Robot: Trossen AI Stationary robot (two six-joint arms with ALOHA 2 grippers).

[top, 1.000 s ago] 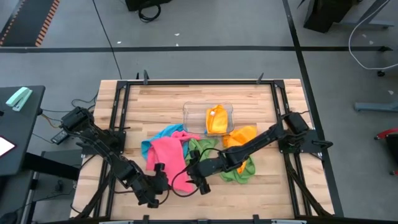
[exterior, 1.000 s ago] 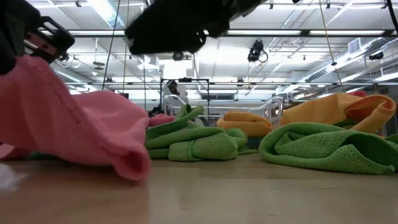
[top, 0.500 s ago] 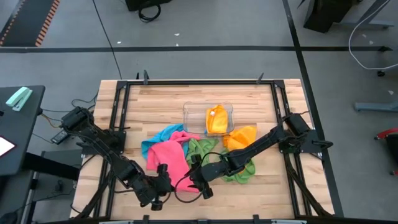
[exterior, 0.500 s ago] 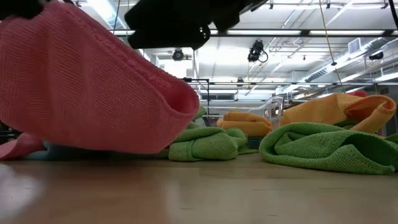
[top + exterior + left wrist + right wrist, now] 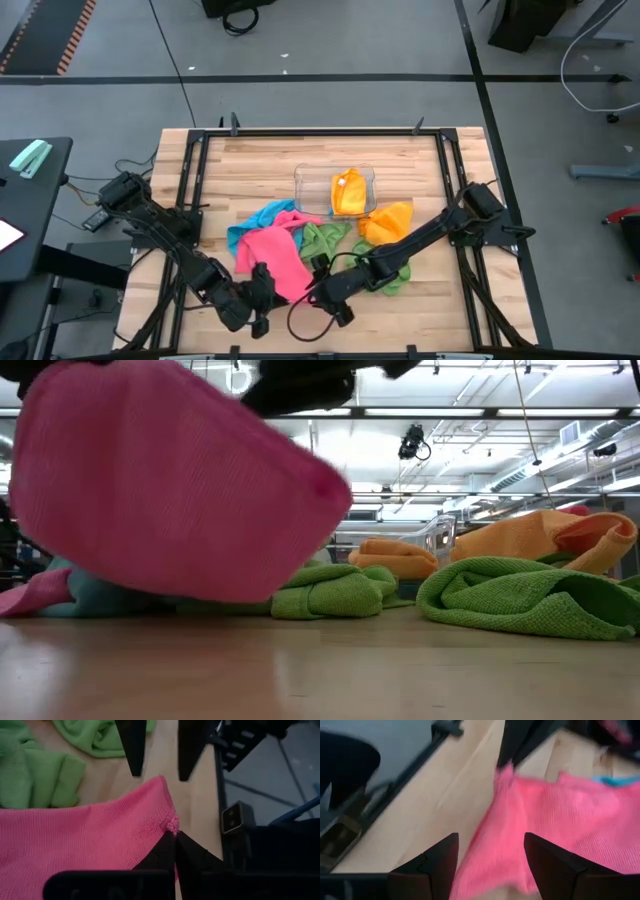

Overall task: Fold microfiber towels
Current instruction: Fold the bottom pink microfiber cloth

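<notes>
At the near edge of the counter point(image 5: 250, 170), we see the left end effector point(image 5: 174, 836) pinched tight on a corner of the pink towel point(image 5: 275, 257), fingers closed with the fabric bunched at their tips. In the low view that pink towel point(image 5: 170, 490) hangs lifted off the wood and fills the left half of the picture, one edge trailing down to the surface at far left.

Just beside it, the right end effector point(image 5: 490, 855) is held well above the near counter with its jaws spread wide and nothing between them; the pink towel's free edge lies right in front of the two fingers. Both end effectors face each other, close together, near the front rail.

Behind the pink one we see a blue towel point(image 5: 250, 222), mostly covered, showing at its left and far side. To the right, two green towels: one crumpled next to the pink point(image 5: 322, 238), one under the right arm point(image 5: 395, 275). An orange towel point(image 5: 388, 220) lies heaped just beyond that second green one.

Farther back, near counter centre, a clear plastic tray point(image 5: 308, 182) holds another orange towel, folded point(image 5: 348, 192).
</notes>
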